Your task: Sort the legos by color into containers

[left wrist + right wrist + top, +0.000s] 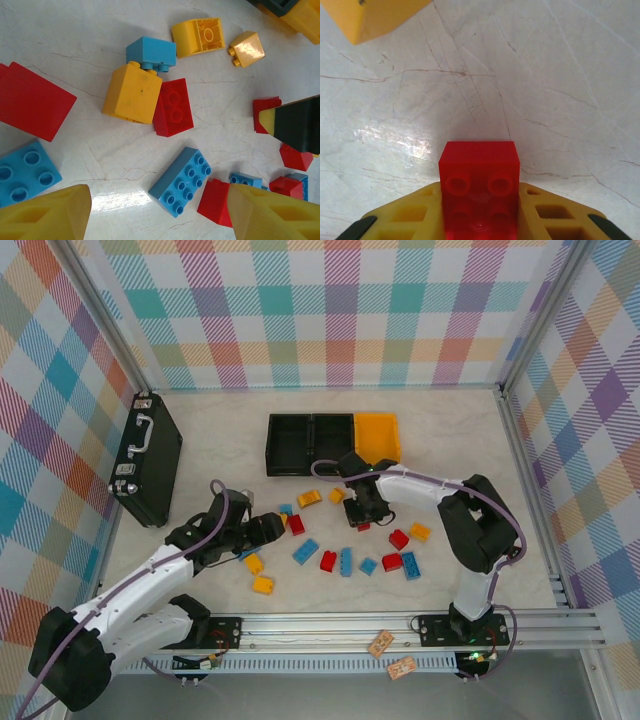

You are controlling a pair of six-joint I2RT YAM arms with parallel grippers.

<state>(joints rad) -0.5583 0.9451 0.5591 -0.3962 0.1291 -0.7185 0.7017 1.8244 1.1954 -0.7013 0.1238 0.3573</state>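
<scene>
Nearest, the left gripper (159, 194) hangs wide open over scattered red, blue and yellow plastic bricks (305, 552) on the white marbled table (480, 440). Beyond, the right gripper (480, 215) clamps a small red studded brick (479, 165) by its flat sides. It looks light, rigid and probably slippery. Farthest stand three joined plastic bins (311, 417).

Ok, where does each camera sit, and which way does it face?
Top external: above, behind the bases, looking down at the table; shows both arms, left end effector, right end effector.
Left wrist: on the left arm, looking down at loose legos; its yellow fingertips show.
Right wrist: on the right arm, facing the table; its fingers grip a red lego.
Shared: top external sees that red lego too.
</scene>
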